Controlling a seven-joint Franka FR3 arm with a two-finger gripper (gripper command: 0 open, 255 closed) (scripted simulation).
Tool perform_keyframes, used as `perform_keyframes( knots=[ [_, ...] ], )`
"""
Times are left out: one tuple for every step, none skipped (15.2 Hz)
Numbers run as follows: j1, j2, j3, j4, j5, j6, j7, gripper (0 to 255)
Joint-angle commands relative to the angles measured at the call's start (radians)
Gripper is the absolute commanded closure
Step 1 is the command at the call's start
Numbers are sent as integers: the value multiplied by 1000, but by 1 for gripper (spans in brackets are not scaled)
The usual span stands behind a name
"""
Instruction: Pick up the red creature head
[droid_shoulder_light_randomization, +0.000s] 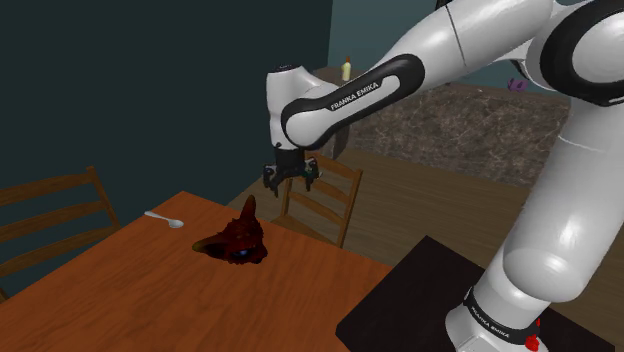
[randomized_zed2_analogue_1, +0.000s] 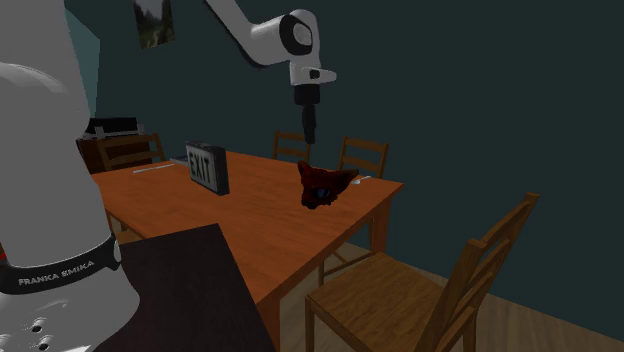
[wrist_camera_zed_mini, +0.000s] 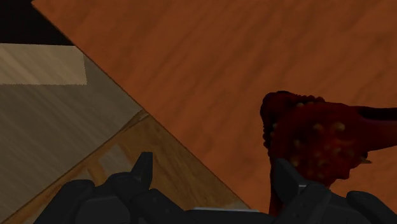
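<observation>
The red creature head (droid_shoulder_light_randomization: 238, 240) is a dark red, horned, bumpy lump lying on the wooden table (droid_shoulder_light_randomization: 150, 300). It sits near the table's far edge, close to a corner (randomized_zed2_analogue_1: 322, 184). My gripper (droid_shoulder_light_randomization: 289, 180) hangs well above it, slightly toward the shoulder view's right, over the table's edge. In the second exterior view the gripper (randomized_zed2_analogue_1: 308, 130) points straight down above the head. In the wrist view the gripper (wrist_camera_zed_mini: 214, 175) is open, with nothing between the fingers. The head (wrist_camera_zed_mini: 318, 146) lies beside the right finger (wrist_camera_zed_mini: 286, 181), outside the gap.
A white spoon (droid_shoulder_light_randomization: 163, 219) lies on the table beyond the head. An EXIT sign (randomized_zed2_analogue_1: 206, 168) stands mid-table. Wooden chairs (droid_shoulder_light_randomization: 325, 200) (randomized_zed2_analogue_1: 440, 300) surround the table. The black stand top (droid_shoulder_light_randomization: 420, 300) adjoins the table's near side.
</observation>
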Motion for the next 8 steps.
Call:
perform_keyframes(
  knots=[
    [15, 87, 1, 61, -43, 18, 77, 0],
    [24, 128, -2, 95, -62, 22, 109, 0],
    [34, 170, -8, 130, -80, 25, 140, 0],
    [45, 211, -14, 167, -97, 26, 169, 0],
    [57, 252, -21, 206, -113, 25, 196, 0],
    [69, 293, -29, 247, -128, 24, 222, 0],
    [81, 335, -37, 289, -141, 21, 246, 0],
    [94, 376, -46, 333, -152, 17, 268, 0]
  ],
)
